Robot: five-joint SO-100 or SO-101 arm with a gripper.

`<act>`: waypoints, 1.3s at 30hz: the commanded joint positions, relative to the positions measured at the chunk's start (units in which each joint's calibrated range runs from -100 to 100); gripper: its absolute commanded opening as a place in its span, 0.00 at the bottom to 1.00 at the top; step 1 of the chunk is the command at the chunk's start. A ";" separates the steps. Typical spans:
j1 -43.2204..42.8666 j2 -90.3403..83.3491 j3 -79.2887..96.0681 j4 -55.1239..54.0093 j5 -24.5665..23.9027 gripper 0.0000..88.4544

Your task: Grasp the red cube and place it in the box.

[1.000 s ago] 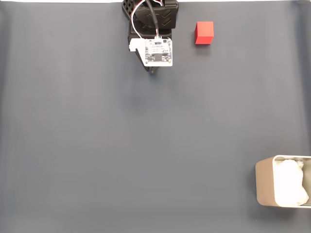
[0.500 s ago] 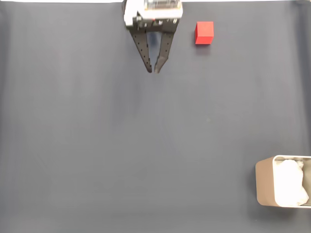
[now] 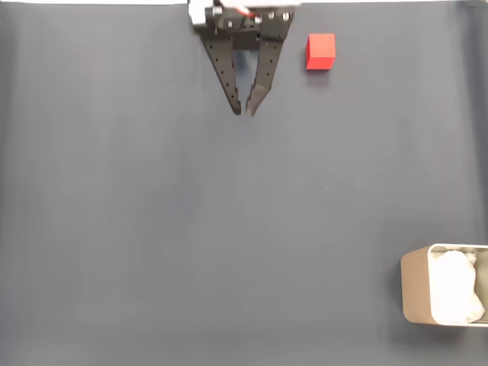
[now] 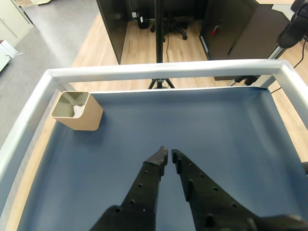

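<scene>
Looking down, you have one red cube (image 3: 320, 51) at top center-right, one box (image 3: 444, 295) at lower right, and your gripper (image 3: 245, 111) empty, tips nearly together, left of the cube.

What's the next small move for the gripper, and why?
Probably swing the gripper toward the small bright red cube, right of it in the fixed view, and open wider. Its black fingers nearly meet at the tips and hold nothing; the cube sits untouched on the dark mat, far from the tan box.
</scene>
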 commanded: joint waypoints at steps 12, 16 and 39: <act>-1.62 4.40 -2.88 -1.24 1.37 0.00; -4.18 5.44 -2.69 -1.24 1.17 0.00; -20.51 0.15 5.97 -1.49 3.86 0.00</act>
